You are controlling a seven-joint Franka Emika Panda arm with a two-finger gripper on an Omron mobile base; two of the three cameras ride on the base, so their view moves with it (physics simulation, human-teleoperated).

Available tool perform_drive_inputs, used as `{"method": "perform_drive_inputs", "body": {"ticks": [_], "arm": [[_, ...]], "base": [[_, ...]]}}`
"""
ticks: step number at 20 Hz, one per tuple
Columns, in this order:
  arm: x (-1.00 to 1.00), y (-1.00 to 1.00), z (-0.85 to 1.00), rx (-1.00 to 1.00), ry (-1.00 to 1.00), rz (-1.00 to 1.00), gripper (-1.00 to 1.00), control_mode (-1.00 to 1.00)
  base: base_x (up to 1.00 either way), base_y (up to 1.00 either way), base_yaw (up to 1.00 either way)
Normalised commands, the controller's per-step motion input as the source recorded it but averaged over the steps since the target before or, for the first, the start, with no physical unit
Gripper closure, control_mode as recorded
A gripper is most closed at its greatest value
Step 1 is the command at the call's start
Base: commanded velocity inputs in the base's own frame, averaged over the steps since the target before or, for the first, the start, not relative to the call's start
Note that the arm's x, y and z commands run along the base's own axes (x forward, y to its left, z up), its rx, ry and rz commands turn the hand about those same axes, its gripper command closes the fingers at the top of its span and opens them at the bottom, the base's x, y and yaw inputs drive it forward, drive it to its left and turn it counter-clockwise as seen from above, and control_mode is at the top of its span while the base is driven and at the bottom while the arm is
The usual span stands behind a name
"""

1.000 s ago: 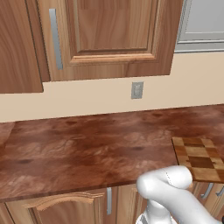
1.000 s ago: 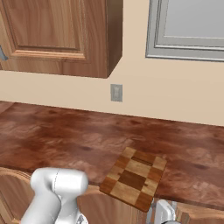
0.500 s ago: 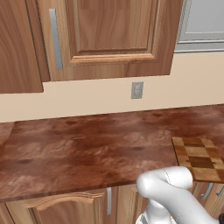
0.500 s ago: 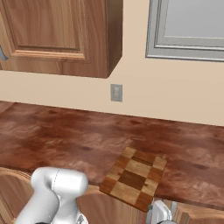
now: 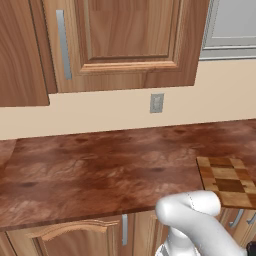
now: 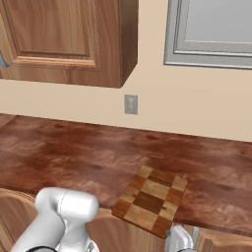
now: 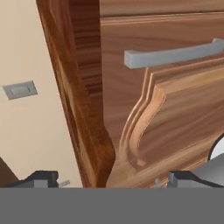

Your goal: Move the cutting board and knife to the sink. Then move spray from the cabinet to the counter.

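Note:
The checkered cutting board (image 5: pixel 225 182) (image 6: pixel 151 199) lies flat on the reddish-brown counter (image 5: pixel 100 170) (image 6: pixel 74 152), at its front edge, with one corner overhanging. No knife shows on or beside it; the knife, the sink and the spray are out of view. The upper cabinet (image 5: pixel 130 40) (image 6: pixel 64 39) has its doors shut. In the hand view my gripper (image 7: pixel 111 181) is open, its two dark fingertips (image 7: pixel 41 177) far apart with nothing between them. It faces a wooden cabinet door (image 7: pixel 166 109) with a grey bar handle (image 7: pixel 175 54), seen rolled sideways.
A wall outlet (image 5: pixel 156 103) (image 6: pixel 131 104) (image 7: pixel 19 89) sits on the beige wall above the counter. A grey framed panel (image 6: pixel 211 29) (image 5: pixel 230 25) hangs to the right of the upper cabinet. Lower cabinet doors (image 5: pixel 60 237) run beneath the counter. My white arm (image 5: pixel 200 220) (image 6: pixel 64 211) rises in front of the counter edge.

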Motion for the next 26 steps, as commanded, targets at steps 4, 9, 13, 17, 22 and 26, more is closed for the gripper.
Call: {"method": "perform_drive_inputs", "body": {"ticks": [4,9,13,17,22,26], "arm": [[0.0,0.22,0.17,0.0,0.01,0.0,-1.0,-1.0],[0.0,0.25,0.09,0.0,0.02,0.0,-1.0,-1.0],[0.0,0.12,0.0,-0.01,0.04,0.0,-1.0,-1.0],[0.04,0.02,0.0,-0.01,0.02,0.0,-1.0,-1.0],[0.29,0.0,0.0,0.0,0.04,-0.04,-1.0,-1.0],[0.33,0.0,-0.01,0.0,0.02,-0.02,-1.0,-1.0]], "base": [[0.0,0.0,0.0],[0.0,0.0,0.0],[0.0,0.0,0.0],[0.0,0.0,0.0],[0.0,0.0,0.0],[0.0,0.0,0.0]]}}
